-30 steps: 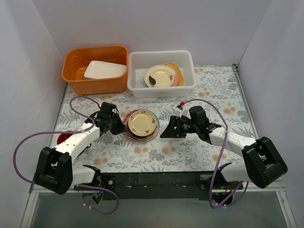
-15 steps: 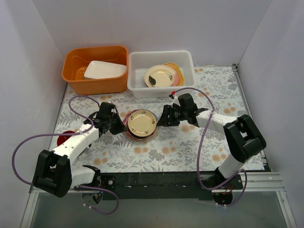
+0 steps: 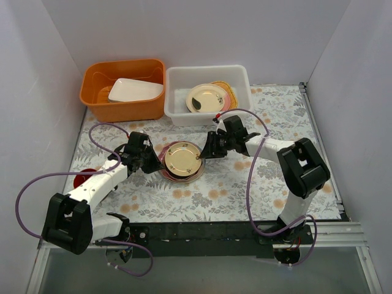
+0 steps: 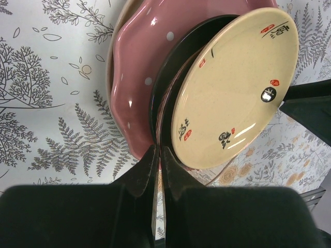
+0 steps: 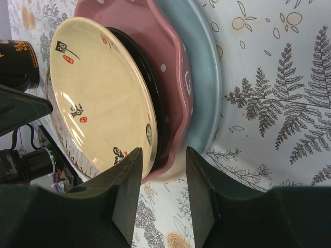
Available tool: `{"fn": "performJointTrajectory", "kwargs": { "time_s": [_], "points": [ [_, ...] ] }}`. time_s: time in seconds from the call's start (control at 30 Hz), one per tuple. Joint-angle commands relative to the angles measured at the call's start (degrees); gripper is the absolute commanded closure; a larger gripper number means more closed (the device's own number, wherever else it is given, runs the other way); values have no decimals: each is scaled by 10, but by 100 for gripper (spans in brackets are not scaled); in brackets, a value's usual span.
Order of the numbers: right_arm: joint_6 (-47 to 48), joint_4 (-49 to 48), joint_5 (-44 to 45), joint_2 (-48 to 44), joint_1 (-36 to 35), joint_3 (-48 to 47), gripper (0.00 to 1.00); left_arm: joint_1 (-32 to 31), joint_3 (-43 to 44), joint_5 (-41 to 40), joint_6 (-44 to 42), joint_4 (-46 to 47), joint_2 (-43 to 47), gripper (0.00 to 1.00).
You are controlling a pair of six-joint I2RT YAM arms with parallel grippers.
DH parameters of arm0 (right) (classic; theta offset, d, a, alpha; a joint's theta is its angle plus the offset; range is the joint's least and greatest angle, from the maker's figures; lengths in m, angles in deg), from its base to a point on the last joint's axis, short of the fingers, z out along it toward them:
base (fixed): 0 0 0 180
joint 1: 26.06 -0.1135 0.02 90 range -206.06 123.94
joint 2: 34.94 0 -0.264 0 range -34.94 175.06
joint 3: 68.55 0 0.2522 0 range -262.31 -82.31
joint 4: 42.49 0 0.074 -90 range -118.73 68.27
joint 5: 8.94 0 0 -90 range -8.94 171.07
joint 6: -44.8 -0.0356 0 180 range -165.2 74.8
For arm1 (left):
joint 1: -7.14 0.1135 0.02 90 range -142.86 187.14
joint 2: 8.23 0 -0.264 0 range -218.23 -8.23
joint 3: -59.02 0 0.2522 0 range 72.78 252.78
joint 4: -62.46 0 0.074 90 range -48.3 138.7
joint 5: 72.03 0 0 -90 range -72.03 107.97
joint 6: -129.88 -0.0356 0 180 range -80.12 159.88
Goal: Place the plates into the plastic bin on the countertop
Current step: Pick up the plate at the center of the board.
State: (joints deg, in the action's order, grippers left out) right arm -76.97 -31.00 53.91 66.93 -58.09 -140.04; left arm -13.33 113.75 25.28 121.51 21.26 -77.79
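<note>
The stack of plates [image 3: 182,162] sits mid-countertop [image 3: 269,184], and the right gripper [image 3: 205,153] meets it from 3 o'clock. Its jaws are apart and straddle the near rim; I cannot tell whether either pad touches yet. The left gripper [image 3: 156,162] is at 9 o'clock, its fingers nearly closed, pinching thin plate rims at the stack's edge. The plates are round, so there is no long axis to line up with: the rim is the only handle. The bin [image 3: 242,73] lies at about 1 o'clock from the stack and 12 o'clock from the right gripper, so the right arm is the nearer for the carry. It already holds a cream plate and others. In the stack, a glossy cream plate [image 5: 98,93] with small red and black marks is on top. Below it come a black plate [image 5: 150,93], a pink dotted wavy-edged one [image 5: 173,57] and a light blue one [image 5: 207,77].
</note>
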Motion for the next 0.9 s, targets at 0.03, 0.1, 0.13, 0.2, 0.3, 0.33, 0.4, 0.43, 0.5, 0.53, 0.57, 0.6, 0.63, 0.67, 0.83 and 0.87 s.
{"fn": "performJointTrajectory", "kwargs": {
  "time_s": [0.03, 0.1, 0.13, 0.2, 0.3, 0.33, 0.4, 0.43, 0.5, 0.53, 0.57, 0.6, 0.63, 0.67, 0.83, 0.87],
  "points": [
    [0, 6, 0, 21, -10, -34, 55, -3, -2, 17, -12, -5, 1, 100],
    [3, 18, 8, 28, -13, -45, 57, -4, -3, 17, -13, -4, 1, 100],
    [5, 22, 11, 35, -15, -48, 57, -3, -3, 17, -13, -4, 1, 100],
    [7, 22, 13, 41, -16, -52, 59, -3, -3, 17, -12, -3, 2, 100],
    [9, 29, 23, 47, -22, -59, 69, -3, -4, 21, -11, -3, 2, 100],
    [11, 47, 27, 51, -25, -66, 72, -4, -5, 20, -12, -3, 2, 100],
    [16, 62, 43, 49, -28, -72, 87, -3, -6, 17, -12, -4, 3, 100],
    [17, 72, 47, 45, -28, -73, 92, -3, -8, 17, -11, -5, 4, 100],
    [23, 83, 61, 36, -28, -76, 99, -3, -9, 13, -9, -7, 7, 100],
    [25, 89, 65, 27, -28, -77, 99, -3, -10, 12, -9, -8, 7, 100],
    [26, 98, 69, 22, -28, -77, 99, -3, -10, 10, -9, -9, 9, 100],
    [27, 103, 76, 17, -28, -79, 99, -3, -11, 10, -9, -9, 10, 100],
    [28, 107, 78, 6, -28, -80, 99, -3, -12, 8, -8, -9, 11, 100],
    [28, 109, 78, 1, -28, -81, 99, -3, -12, 8, -8, -10, 12, 100],
    [21, 106, 83, -43, -28, -81, 99, -3, -12, 2, -7, -16, 12, 100],
    [20, 107, 83, -50, -28, -82, 99, -3, -12, 0, -7, -16, 13, 100]
  ]
}}
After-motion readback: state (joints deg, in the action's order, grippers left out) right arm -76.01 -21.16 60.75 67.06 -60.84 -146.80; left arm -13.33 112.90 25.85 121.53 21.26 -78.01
